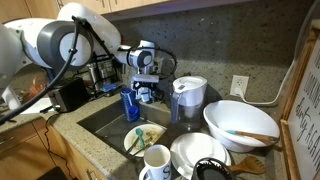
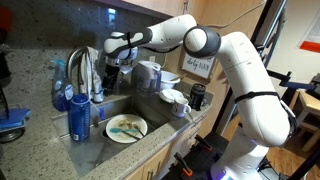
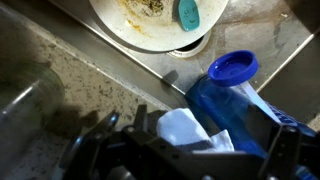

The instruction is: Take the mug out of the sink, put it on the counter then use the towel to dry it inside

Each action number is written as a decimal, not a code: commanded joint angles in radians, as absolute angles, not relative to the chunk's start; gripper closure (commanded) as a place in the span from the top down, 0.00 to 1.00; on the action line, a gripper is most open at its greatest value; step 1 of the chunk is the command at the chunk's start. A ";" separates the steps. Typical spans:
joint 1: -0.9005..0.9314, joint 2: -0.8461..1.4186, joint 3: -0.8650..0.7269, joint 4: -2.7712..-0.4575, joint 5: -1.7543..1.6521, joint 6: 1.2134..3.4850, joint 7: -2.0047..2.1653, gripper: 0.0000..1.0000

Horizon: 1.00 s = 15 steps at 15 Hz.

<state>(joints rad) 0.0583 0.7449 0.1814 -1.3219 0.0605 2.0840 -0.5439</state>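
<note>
- One white robot arm (image 1: 70, 40) reaches across the sink. Its claw (image 3: 188, 145) points down at the back of the basin, just beside the blue bottle. In the wrist view its dark fingers (image 3: 100, 135) are spread wide over a bunched white towel (image 3: 185, 125). They do not pinch it.
- One speckled stone table (image 1: 95, 150) surrounds the basin and carries the crockery.
- One steel sink (image 1: 105, 118) is set into the table and is seen in both exterior views.
- One large white bowl (image 1: 235, 122) sits on the table beside the sink, with a wooden spoon (image 1: 255, 137) lying across its mouth.
- One clear pitcher (image 1: 188, 97) with a pale lid stands upright between the bowl and the claw.
- One dirty plate (image 1: 143, 138) lies flat in the sink. In the wrist view a teal utensil (image 3: 188, 12) rests on it.
- White plates (image 1: 200, 152) are stacked on the table by the bowl. Their number cannot be told.
- One blue bottle (image 3: 235, 85) with a blue cap stands at the back of the sink, just beside the towel.
- One white mug (image 1: 157, 160) stands upright, out of the basin, at the sink's near edge and touching the stacked plates. It is well apart from the claw.
</note>
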 commanded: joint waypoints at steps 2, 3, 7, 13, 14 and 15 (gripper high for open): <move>0.074 0.812 0.200 -1.215 0.030 2.078 -0.580 1.00; 0.077 0.821 0.201 -1.203 0.028 2.082 -0.585 1.00; 0.092 0.848 0.196 -1.167 0.016 2.089 -0.587 0.72; 0.095 0.868 0.192 -1.159 0.005 2.142 -0.581 0.27; 0.093 0.872 0.194 -1.161 0.004 2.152 -0.581 0.18; 0.093 0.875 0.195 -1.163 0.002 2.164 -0.581 0.12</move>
<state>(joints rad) 0.0912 0.8550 0.1929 -1.1854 0.0222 2.1352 -0.5698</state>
